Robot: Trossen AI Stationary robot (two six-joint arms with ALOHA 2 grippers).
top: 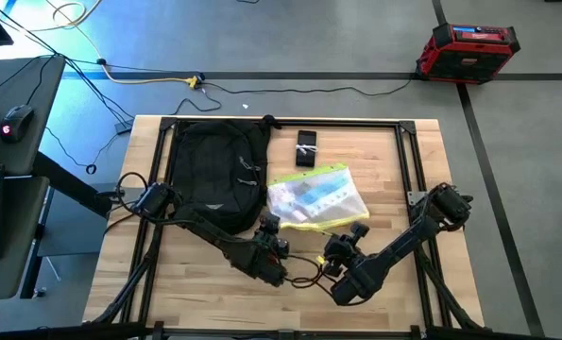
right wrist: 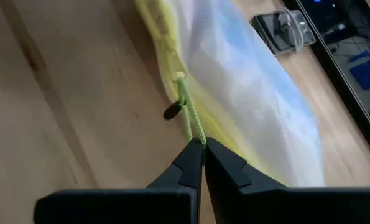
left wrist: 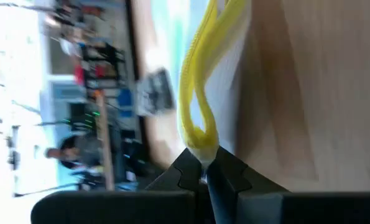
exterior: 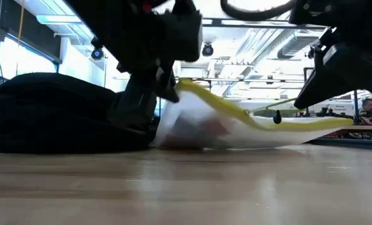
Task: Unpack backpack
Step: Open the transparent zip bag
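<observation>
The black backpack (top: 214, 165) lies flat on the table's far left part. Right of it a clear pouch (top: 316, 196) with a yellow zipper edge rests on the wood. My left gripper (left wrist: 203, 163) is shut on that yellow edge at the pouch's near left corner. My right gripper (right wrist: 202, 146) is shut on the pouch's thin yellow-green pull cord near the middle of the near edge. In the low view the pouch's left end (exterior: 189, 87) is raised below my left gripper (exterior: 164, 87), and the rest slopes down to the table. My left gripper pinches the yellow zipper edge (left wrist: 200, 140) at the pouch's near left corner between its two fingertips, where the edge bends into a loop. It comes slanting down from the near side. That corner is lifted; the pouch's body stays on the table. My right gripper pinches the pull cord (right wrist: 196, 132) at its free end between its two fingertips, slanting down from the near right. The cord runs fairly straight from the fingers to the zipper (right wrist: 175, 78), with a small black toggle (right wrist: 171, 112) beside it.
A small black flat object (top: 306, 147) lies on the table beyond the pouch. A black metal frame (top: 408, 161) borders the tabletop. Bare wood lies along the near edge and at the right. A red case (top: 468, 52) stands on the floor beyond.
</observation>
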